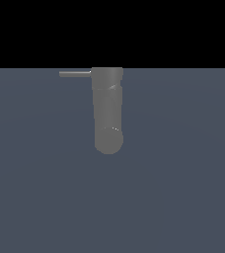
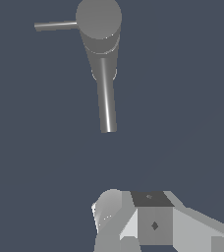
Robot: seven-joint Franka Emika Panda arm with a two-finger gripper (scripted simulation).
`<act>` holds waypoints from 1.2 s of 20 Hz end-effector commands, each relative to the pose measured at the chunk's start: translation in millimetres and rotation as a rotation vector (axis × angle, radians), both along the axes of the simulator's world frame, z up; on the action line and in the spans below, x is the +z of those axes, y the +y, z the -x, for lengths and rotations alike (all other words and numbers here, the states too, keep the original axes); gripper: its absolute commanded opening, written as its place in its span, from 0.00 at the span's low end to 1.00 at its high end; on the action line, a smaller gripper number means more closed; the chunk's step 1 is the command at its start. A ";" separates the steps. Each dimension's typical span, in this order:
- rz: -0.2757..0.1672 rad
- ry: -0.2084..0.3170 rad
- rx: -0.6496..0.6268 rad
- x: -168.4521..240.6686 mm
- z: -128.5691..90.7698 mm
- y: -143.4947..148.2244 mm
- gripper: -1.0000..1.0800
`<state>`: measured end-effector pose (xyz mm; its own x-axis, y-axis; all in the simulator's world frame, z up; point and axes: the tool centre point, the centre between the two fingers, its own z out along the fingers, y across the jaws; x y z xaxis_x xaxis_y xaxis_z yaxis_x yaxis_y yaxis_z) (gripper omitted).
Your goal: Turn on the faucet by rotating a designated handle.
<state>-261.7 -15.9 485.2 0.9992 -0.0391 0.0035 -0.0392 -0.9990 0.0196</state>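
— Grey all round here. What's furthest toward the exterior view's left?

— The handle, a thin straight rod jutting sideways from the top of the faucet. It touches the body there.

— And the faucet itself?

— A thick matte cylinder, rounded at its lower end, standing mid-scene on the slate-blue floor. In the wrist view its round cap faces the camera.

— The gripper?

— Only in the wrist view, well apart from the faucet, touching nothing. Whether its jaws are parted or closed, I cannot tell.
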 end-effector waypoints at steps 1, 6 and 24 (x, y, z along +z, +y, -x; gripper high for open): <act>0.000 0.000 0.000 0.0 0.0 0.0 0.00; 0.000 0.000 -0.013 -1.9 -1.0 3.0 0.00; -0.005 -0.001 -0.264 -39.4 -29.5 60.4 0.00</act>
<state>-236.2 37.7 450.6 0.9632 -0.2686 0.0036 -0.2686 -0.9631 0.0157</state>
